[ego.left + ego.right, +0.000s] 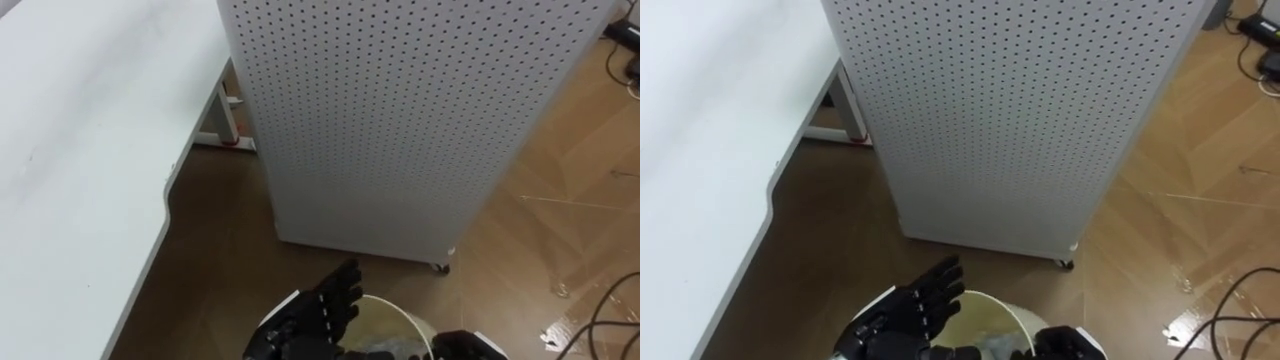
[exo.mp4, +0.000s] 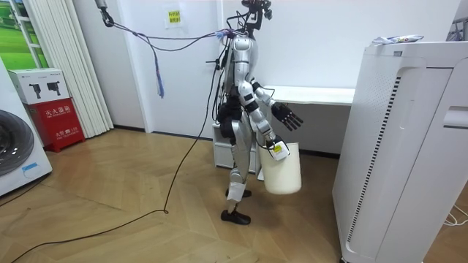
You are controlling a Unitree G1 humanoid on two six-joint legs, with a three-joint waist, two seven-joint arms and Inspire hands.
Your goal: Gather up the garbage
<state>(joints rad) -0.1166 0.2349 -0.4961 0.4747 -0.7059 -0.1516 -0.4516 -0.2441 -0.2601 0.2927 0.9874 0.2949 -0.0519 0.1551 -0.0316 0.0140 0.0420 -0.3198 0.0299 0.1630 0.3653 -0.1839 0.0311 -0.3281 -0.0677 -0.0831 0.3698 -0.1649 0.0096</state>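
Observation:
A white bin (image 1: 400, 312) hangs in front of me, its round rim low in the eye views, and in the room view the bin (image 2: 281, 169) hangs at my thigh. My left hand (image 1: 330, 305) stretches over the rim, open, with straight fingers and nothing in it. My right hand (image 1: 462, 346) sits at the rim's right side and carries the bin. Something pale (image 1: 992, 346) lies inside; I cannot tell what it is. A clear shiny scrap (image 1: 558, 290) lies on the wooden floor to my right.
A tall white perforated cabinet (image 1: 400, 120) on casters stands right ahead. A white desk (image 1: 80, 150) runs along my left, leaving a narrow strip of floor between them. Dark cables (image 1: 612, 318) lie at the far right. A washing machine (image 2: 14, 150) stands at the room view's left.

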